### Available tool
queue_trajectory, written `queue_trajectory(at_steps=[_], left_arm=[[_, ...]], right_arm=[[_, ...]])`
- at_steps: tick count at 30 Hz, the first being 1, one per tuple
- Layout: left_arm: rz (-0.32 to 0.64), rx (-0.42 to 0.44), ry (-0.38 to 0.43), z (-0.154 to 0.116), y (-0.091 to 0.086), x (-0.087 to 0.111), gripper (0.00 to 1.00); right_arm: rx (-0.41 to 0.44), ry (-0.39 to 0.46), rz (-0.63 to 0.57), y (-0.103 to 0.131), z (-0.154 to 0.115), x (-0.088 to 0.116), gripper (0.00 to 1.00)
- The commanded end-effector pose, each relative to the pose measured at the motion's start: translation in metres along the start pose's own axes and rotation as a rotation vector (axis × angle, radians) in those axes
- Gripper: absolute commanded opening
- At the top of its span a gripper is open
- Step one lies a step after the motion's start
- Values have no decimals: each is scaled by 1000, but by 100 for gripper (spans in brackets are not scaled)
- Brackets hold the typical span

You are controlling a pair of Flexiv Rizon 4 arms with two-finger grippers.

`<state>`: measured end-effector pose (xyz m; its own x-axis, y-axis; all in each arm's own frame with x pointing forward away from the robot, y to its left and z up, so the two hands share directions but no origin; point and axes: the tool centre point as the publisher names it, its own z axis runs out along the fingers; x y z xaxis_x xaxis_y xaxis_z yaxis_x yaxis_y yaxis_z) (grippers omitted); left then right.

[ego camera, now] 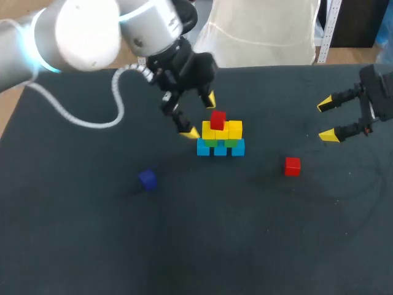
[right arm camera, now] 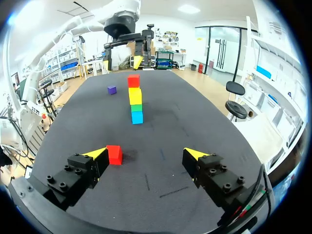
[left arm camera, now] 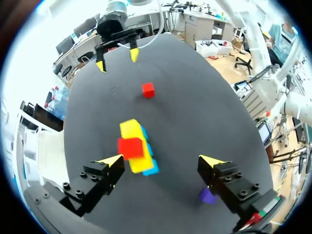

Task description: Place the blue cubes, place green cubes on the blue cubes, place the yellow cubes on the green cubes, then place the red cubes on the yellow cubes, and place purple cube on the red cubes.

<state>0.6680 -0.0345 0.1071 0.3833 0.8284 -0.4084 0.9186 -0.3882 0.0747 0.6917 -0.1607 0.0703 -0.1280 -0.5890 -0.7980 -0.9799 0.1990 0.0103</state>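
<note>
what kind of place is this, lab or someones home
Most likely a robotics lab bench: a black table, two robot arms with the left gripper and right gripper open above it, and a stack of small coloured cubes built as a practice task.

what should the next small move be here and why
Probably lower the right gripper onto the loose red cube: its fingers are open and that cube lies on the table just by them. Only one red cube sits on the yellow cubes, and the left gripper, open, is beside them.
</note>
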Motion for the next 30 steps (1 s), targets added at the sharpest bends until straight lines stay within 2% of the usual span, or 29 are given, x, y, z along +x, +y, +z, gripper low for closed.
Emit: queue_trajectory(at_steps=[1,2,4,5,8,16,20,30], left_arm=[[-12,-104,-55,2,-43,24,100],[-33,-102,-40,3,-48,29,100],[-58,-133,-93,4,-55,39,100],[-74,-131,-71,4,-59,43,100],[-107,-146,-88,7,-69,54,100],[-144,-189,-126,2,-82,80,100],[-175,-210,-156,-6,-84,89,100],[-186,-239,-134,-31,-77,100,100]], right_arm=[[-1,-2,-1,-1,1,0,100],[-1,-2,-1,-1,1,0,100],[-1,-2,-1,-1,1,0,100],[-1,-2,-1,-1,1,0,100],[-1,-2,-1,-1,1,0,100],[-1,-2,-1,-1,1,0,100],[-1,-2,-1,-1,1,0,100],[-1,-2,-1,-1,1,0,100]])
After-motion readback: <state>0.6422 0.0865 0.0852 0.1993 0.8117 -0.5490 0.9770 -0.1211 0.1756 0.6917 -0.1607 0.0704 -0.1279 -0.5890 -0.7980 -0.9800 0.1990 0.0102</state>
